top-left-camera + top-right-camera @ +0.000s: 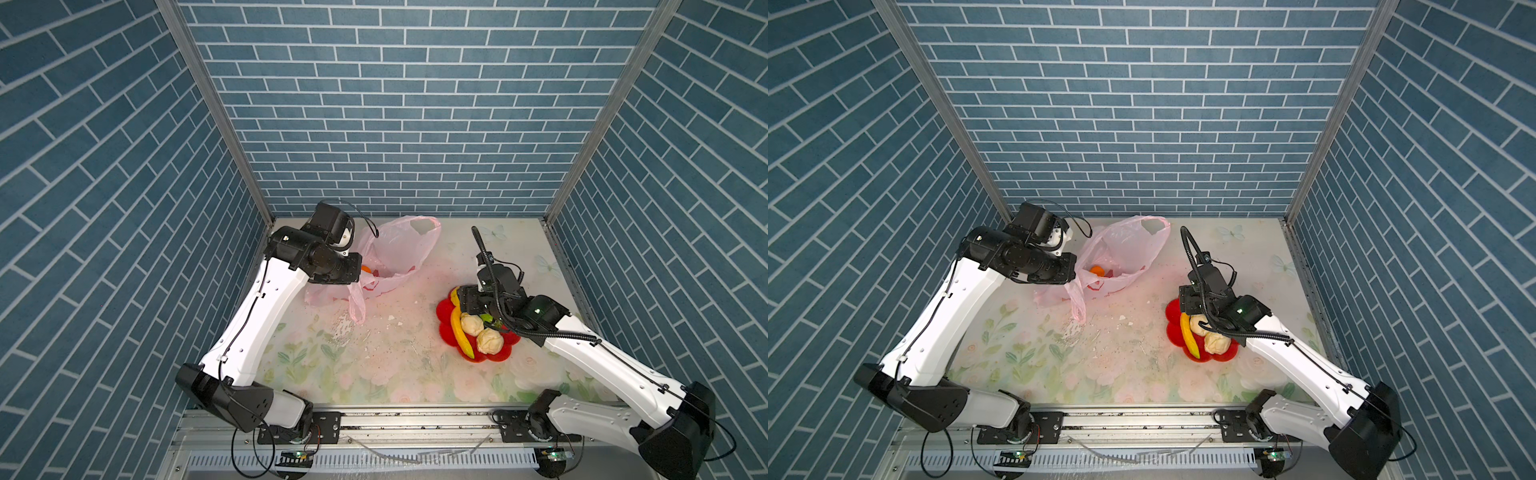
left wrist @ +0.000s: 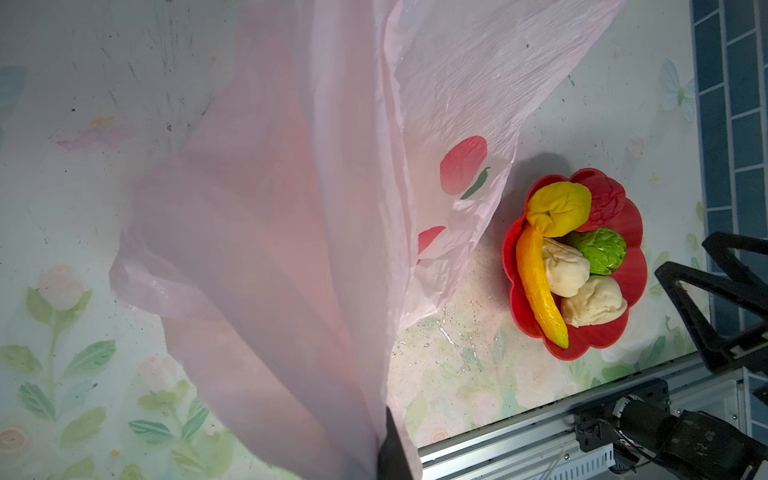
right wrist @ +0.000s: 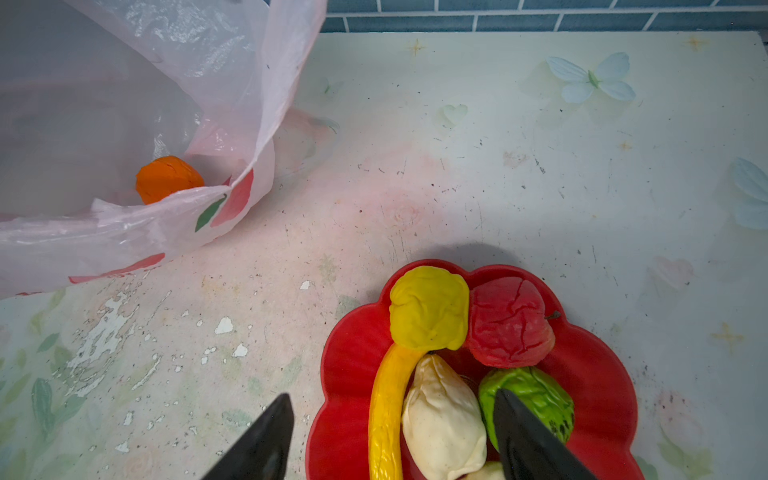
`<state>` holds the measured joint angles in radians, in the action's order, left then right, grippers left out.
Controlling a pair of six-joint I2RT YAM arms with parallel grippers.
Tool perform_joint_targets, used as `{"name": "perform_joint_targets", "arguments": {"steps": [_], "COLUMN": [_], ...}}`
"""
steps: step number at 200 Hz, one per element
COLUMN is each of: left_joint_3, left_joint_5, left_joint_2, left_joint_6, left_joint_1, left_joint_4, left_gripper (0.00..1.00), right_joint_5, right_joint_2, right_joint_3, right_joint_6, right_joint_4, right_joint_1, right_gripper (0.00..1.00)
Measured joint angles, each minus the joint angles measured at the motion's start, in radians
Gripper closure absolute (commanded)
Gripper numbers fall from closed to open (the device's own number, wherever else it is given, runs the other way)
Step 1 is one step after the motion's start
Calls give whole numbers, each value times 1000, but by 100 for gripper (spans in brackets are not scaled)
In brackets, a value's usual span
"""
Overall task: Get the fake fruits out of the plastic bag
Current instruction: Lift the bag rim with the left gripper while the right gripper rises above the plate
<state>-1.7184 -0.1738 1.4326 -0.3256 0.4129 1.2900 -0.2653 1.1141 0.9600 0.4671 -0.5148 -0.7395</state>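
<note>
Left pincer (image 2: pixel 391 451) clamps the bag (image 3: pixel 232 83); right pincer (image 3: pixel 392 395) gapes, empty. The orange (image 3: pixel 168 178) inside looks light and soft: take its middle.

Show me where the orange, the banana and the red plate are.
orange (image 3: pixel 168 178), right wrist view, middle of its visible part
banana (image 2: pixel 538 286), left wrist view, midway along its body
red plate (image 3: pixel 349 365), right wrist view, bare lobe beside the banana

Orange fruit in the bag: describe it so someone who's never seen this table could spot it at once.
Find the pink plastic bag at the back left of the flowered table. Look into its mouth: the orange fruit lies alone at the bottom. The other fruits are piled on the red plate; only this one is in the bag.
</note>
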Motion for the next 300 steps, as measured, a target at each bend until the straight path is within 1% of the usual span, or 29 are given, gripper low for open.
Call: {"name": "perform_joint_targets", "arguments": {"steps": [23,41,55,63,79,102,110,121,143,153,164,173,186,206,224,241,264,285,300], "left_joint_3": [-14,2,85,154,309,512,568,643,722,724,712,693,652,582,517,452,397,373,341], "left_joint_5": [-7,-11,-19,-26,-36,-56,-63,-71,-79,-76,-74,-69,-64,-51,-47,-32,-1,40,93], "left_joint_2": [2,-11,-62,-108,-222,-382,-424,-479,-563,-599,-635,-659,-685,-709,-702,-657,-566,-470,-385], "left_joint_6": [9,11,3,-4,-31,-85,-104,-140,-188,-198,-214,-220,-228,-233,-219,-188,-143,-109,-93], "left_joint_1": [11,21,26,27,29,30,31,31,31,31,31,31,31,31,31,34,49,108,201], "left_joint_4": [3,-8,-39,-57,-92,-150,-170,-198,-227,-227,-221,-208,-183,-142,-102,-62,-34,-15,3], "left_gripper": [97,96,95,94,91,80,74,63,35,25,18,14,11,10,10,10,9,8,8], "right_joint_5": [9,39,77,104,139,153,154,153,153,154,154,153,151,142,132,115,77,31,-5], "right_joint_2": [-1,-2,-1,4,33,97,125,162,240,265,283,293,300,301,293,258,147,24,-71], "right_joint_3": [3,21,37,52,91,136,148,164,190,190,190,190,190,190,188,181,137,75,13], "right_joint_6": [-4,-6,-15,-21,-28,-26,-26,-22,-1,11,30,42,59,79,95,114,145,184,215], "right_joint_4": [-2,0,8,12,29,65,78,88,119,139,151,163,177,191,198,200,198,192,187], "right_joint_1": [0,0,0,0,-14,-62,-90,-127,-185,-205,-219,-229,-242,-256,-267,-272,-278,-283,-288], "right_gripper": [25,30,34,37,41,43,44,44,44,44,45,45,45,45,46,47,47,48,48]}}
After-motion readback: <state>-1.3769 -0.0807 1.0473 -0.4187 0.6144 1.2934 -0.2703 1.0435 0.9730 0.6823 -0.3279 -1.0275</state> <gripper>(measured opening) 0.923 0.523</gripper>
